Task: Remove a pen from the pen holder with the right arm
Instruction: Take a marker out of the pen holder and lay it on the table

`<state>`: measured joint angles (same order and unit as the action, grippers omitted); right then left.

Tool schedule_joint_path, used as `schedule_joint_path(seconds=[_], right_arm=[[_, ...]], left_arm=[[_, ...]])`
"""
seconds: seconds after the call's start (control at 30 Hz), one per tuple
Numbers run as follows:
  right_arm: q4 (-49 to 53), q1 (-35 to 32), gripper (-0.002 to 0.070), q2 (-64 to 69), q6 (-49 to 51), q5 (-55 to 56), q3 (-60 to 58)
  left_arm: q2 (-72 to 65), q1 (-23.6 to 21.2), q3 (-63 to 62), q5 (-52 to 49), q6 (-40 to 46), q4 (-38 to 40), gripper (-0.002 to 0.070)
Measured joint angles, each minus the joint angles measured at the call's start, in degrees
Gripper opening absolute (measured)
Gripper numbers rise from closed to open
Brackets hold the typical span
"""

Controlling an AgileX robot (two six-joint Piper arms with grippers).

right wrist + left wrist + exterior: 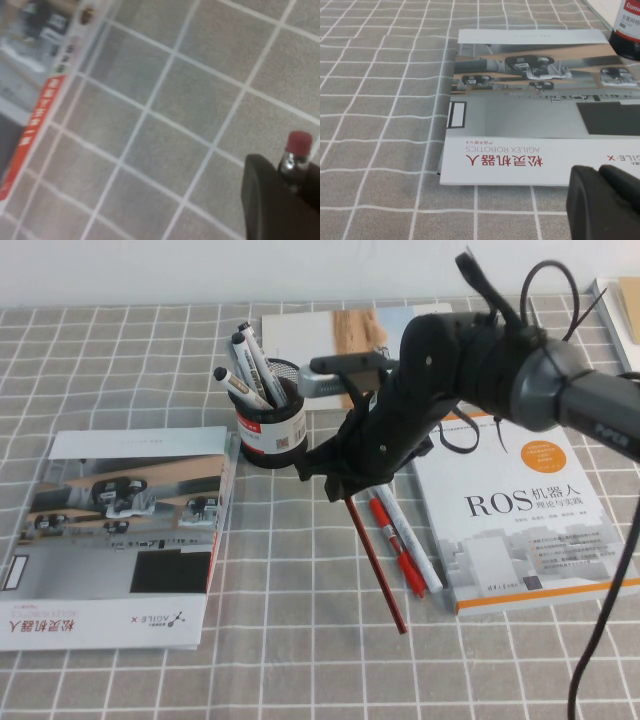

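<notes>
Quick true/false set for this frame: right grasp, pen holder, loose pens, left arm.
1. The right gripper is shut on a red pencil. True.
2. The pencil sits inside the pen holder. False: it is out, held tilted beside the holder.
3. The pen holder is empty. False: several markers stand in it.
4. A red pen lies beside the ROS book. True.
5. The left gripper is over the ROS book. False: it is by the brochure.

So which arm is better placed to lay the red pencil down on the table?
Right. The right gripper is shut on the red pencil, just beside the pen holder. The left gripper hangs just short of the booklet, on the holder's other side.
</notes>
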<state>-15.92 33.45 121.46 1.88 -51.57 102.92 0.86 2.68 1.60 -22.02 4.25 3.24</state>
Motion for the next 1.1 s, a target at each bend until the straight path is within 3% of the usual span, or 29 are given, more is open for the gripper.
schedule_joint_path(seconds=[0.6,0.7,0.93,1.1], right_arm=[[-0.3,-1.1,0.0011,4.0,0.0,6.1,0.0],[-0.2,-1.1,0.0055,4.0,0.0,7.0,0.0],[0.3,-1.1,0.0232,4.0,0.0,7.6,0.0],[0.7,-1.1,0.0265,3.0,0.0,7.6,0.0]], left_arm=[[0.0,0.0,0.0,0.0,0.0,0.0,-0.0005],[0.0,0.0,0.0,0.0,0.0,0.0,-0.0005],[0.0,0.0,0.0,0.0,0.0,0.0,-0.0005],[0.0,0.0,0.0,0.0,0.0,0.0,-0.0005]])
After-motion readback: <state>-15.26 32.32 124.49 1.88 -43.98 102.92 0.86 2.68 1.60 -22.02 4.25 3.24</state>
